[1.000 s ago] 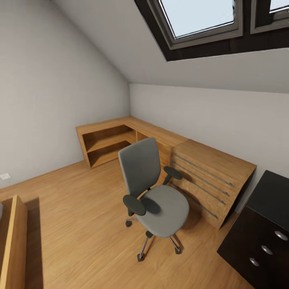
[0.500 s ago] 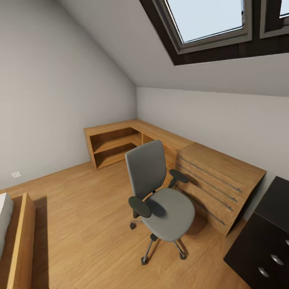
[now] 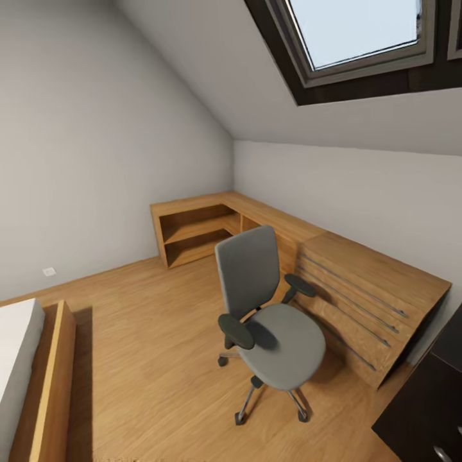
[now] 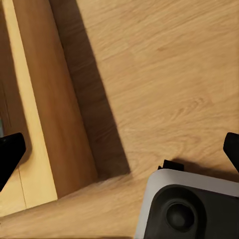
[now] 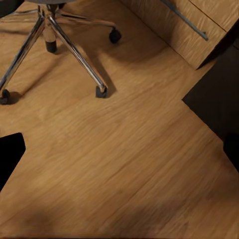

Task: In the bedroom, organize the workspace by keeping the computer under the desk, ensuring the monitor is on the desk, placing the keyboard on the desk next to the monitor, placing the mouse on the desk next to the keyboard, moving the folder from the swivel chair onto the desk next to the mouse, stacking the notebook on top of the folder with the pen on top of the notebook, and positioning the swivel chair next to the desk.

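Observation:
The grey swivel chair (image 3: 269, 308) stands on the wood-plank floor of the bedroom, in front of a low oak drawer unit (image 3: 369, 301). Its seat is bare, and its tall back faces the corner shelves. In the right wrist view its chrome star base (image 5: 59, 37) and castors rest on the floor. My right gripper (image 5: 119, 152) hangs open above the planks near that base, black fingertips (image 5: 10, 154) wide apart. Over the floor beside a bed frame, my left gripper (image 4: 119, 152) is open with nothing between its fingers.
Oak corner shelves (image 3: 192, 231) run along the far walls under a dark-framed skylight (image 3: 359, 38). A black cabinet (image 3: 427, 410) stands at the lower right. A bed with a wooden side board (image 3: 54, 378) is at the left, close to my grey base (image 4: 189, 204).
The camera has swung left: the whole picture has shifted right, more of the bed shows and the black cabinet has slid toward the edge. The chair itself has not moved.

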Tool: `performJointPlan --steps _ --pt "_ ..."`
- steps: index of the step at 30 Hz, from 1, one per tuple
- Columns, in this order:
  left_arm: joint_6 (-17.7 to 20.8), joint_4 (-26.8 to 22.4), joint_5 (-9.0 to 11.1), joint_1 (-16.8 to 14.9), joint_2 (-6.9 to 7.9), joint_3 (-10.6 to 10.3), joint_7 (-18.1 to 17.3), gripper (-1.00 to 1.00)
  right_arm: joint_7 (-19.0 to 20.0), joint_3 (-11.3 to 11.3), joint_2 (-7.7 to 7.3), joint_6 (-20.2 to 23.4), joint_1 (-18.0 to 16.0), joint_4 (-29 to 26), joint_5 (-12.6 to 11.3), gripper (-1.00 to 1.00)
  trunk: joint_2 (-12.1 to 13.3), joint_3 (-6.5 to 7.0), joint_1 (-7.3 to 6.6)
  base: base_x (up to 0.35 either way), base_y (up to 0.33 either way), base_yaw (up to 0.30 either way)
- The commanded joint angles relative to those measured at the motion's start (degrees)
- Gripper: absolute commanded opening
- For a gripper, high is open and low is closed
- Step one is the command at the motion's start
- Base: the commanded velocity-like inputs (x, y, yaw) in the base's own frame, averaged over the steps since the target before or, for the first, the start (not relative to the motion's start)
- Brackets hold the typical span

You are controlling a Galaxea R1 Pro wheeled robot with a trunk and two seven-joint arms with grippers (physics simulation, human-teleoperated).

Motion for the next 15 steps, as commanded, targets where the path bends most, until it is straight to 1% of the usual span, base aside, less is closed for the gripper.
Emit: performJointPlan --steps 1,11,15 --pt "-0.04 -0.13 0.41 0.02 0.04 -0.49 0.33 1.00 0.05 0.51 0.00 -0.01 -0.03 0.02 -0.61 1.00 -0.04 -0.09 0.01 0.000 0.000 0.230" --pt "0.02 -0.13 0.40 0.02 0.04 -0.49 0.33 1.00 0.30 0.50 0.03 0.25 -0.03 0.04 -0.64 1.00 -0.04 -0.41 0.01 0.004 0.000 0.247" --pt "0.04 -0.14 0.40 0.02 0.04 -0.49 0.31 1.00 0.33 0.50 0.03 0.26 -0.03 0.05 -0.64 1.00 -0.04 -0.51 0.01 0.175 0.000 0.258"
